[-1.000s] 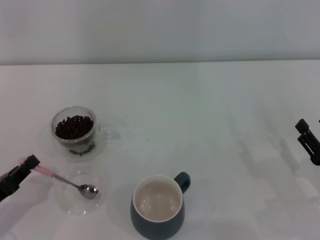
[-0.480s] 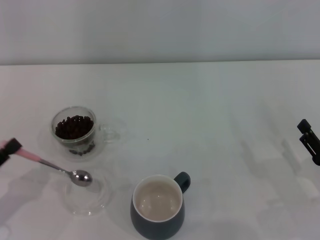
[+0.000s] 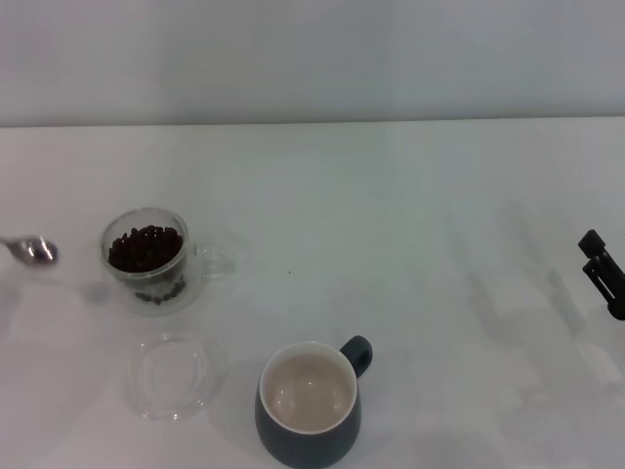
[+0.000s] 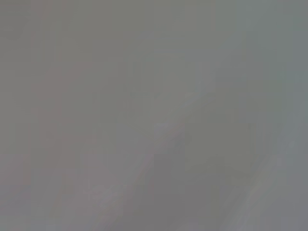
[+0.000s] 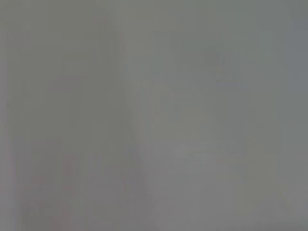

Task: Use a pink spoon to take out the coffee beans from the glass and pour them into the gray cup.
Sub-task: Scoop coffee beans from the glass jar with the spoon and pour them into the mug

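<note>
In the head view only the silver bowl of the pink spoon [image 3: 35, 250] shows, at the far left edge and to the left of the glass; its handle runs out of view. The glass [image 3: 107, 262] stands at the left and holds dark coffee beans [image 3: 145, 246]. At the front centre the gray cup [image 3: 309, 430] shows a cream inside with no beans in it. My left gripper is out of view. Parked at the far right edge is my right gripper [image 3: 590, 255]. Neither wrist view shows anything I can make out.
A flat clear glass saucer [image 3: 174, 375] lies in front of the glass, left of the gray cup. The white table [image 3: 410, 225] runs back to a pale wall.
The spoon has left the saucer, moving up and to the left past the glass. The left gripper that held its handle has gone out of view. The right gripper has barely moved.
</note>
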`<state>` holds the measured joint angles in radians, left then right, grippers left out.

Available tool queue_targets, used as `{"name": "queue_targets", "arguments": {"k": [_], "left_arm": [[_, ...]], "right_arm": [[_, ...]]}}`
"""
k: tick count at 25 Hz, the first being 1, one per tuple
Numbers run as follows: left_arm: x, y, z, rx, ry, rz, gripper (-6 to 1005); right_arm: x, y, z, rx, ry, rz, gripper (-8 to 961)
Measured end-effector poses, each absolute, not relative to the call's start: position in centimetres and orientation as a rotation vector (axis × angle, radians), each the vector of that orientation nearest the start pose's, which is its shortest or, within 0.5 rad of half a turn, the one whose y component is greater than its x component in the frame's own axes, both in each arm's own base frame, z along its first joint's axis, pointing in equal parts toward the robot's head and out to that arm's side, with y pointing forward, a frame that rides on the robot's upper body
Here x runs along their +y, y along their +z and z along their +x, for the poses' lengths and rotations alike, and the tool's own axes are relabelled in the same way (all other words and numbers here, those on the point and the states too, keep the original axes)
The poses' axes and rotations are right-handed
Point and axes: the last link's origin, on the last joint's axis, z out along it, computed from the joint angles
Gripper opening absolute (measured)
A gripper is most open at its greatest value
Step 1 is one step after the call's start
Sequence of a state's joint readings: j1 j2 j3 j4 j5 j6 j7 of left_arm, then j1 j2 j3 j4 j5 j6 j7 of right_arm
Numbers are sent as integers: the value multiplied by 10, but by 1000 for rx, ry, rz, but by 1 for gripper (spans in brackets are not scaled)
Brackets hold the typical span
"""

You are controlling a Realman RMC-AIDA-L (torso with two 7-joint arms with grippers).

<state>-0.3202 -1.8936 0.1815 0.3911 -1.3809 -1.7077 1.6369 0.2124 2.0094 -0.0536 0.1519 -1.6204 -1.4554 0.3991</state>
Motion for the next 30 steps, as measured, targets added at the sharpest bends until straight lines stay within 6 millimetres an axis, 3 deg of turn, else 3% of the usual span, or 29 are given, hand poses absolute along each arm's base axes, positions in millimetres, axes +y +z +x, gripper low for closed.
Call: {"name": "queue_targets", "arguments": {"k": [5,16,23,30], "left_arm": [[309,121,-352,-1001,-1165,-1940,137],[351,102,-329,-1137,-1118,-2007,136],[366,97,-331,-1176,-1051,-1965,136],[371,79,-325,-1225,-1048,-1965,136]], "right_arm": [[226,-7,369,705,866,-1651,693],[230,1,362,661,929,-1604,693],[235,12,362,631,949,-1541,693],[235,20,358,589,990,-1508,693]]}}
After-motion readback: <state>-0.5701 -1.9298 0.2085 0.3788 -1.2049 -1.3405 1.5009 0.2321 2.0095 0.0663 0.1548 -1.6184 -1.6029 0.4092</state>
